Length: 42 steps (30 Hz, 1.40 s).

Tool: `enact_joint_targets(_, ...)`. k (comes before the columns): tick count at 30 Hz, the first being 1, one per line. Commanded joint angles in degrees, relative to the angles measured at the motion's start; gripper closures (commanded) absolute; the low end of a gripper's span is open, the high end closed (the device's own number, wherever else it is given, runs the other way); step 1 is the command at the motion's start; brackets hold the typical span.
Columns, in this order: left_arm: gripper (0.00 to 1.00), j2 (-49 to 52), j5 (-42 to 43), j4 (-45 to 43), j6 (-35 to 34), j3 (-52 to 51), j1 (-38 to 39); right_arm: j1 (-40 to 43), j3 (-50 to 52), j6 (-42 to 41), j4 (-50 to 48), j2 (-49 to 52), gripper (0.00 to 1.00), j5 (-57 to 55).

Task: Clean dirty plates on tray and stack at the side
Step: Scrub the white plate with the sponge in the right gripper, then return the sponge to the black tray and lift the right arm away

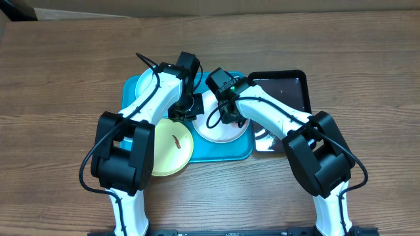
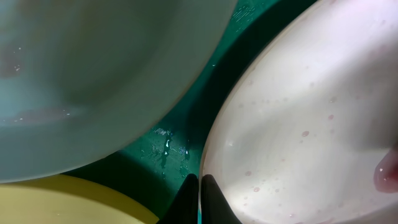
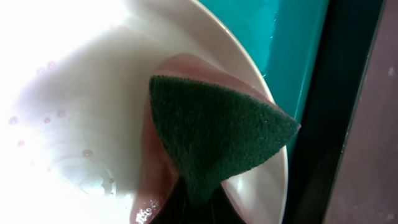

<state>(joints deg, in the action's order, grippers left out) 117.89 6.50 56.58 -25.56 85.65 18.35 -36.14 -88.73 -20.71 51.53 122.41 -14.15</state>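
Tightly, left fingers [image 2: 213, 202] pinching white plate [image 2: 298, 124] rim

Wood table [image 1: 59, 72]: turquoise tray [image 1: 226, 152], black tray [image 1: 289, 85] (just beside it), yellow-green plate [image 1: 167, 157] at tray's edge.

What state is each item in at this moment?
white plate: wet, on tray, rim pinched by left gripper
sponge: held by right gripper, against white plate
yellow-green plate: brown smear, overhanging tray's front edge
cyan plate: flat on tray, no gripper on it
tray: wet, droplets between plates
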Motion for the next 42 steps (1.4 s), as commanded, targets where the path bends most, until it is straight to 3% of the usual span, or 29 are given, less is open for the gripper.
enact_joint_targets(1,0.96,-0.52,1.01,-0.04,-0.2,0.55,0.7,0.15,2.43,-0.76,0.15,0.96,0.96,1.9)
enact_joint_targets(6,0.96,-0.52,1.01,-0.04,-0.22,0.55,0.7,0.94,2.54,-0.74,0.37,0.96,0.96,7.48)
enact_joint_targets(15,0.96,-0.52,1.01,-0.07,-0.22,0.55,0.7,1.99,4.68,3.28,-5.29,0.96,0.96,31.12)
enact_joint_targets(23,0.96,-0.52,1.01,-0.04,-0.22,0.55,0.7,1.95,7.39,5.88,-10.95,0.94,0.96,40.17)
enact_joint_targets(33,0.96,-0.52,1.01,0.0,-0.2,0.55,0.7,9.77,2.84,10.86,-12.22,-3.87,0.96,57.57)
enact_joint_targets(38,0.96,-0.52,1.01,-0.04,-0.2,0.55,0.7,13.4,2.71,12.52,-9.77,-9.29,0.96,57.59)
enact_joint_targets(42,0.96,-0.52,1.01,-0.02,-0.2,0.55,0.7,16.85,2.71,13.55,-3.45,-13.57,0.96,50.36)
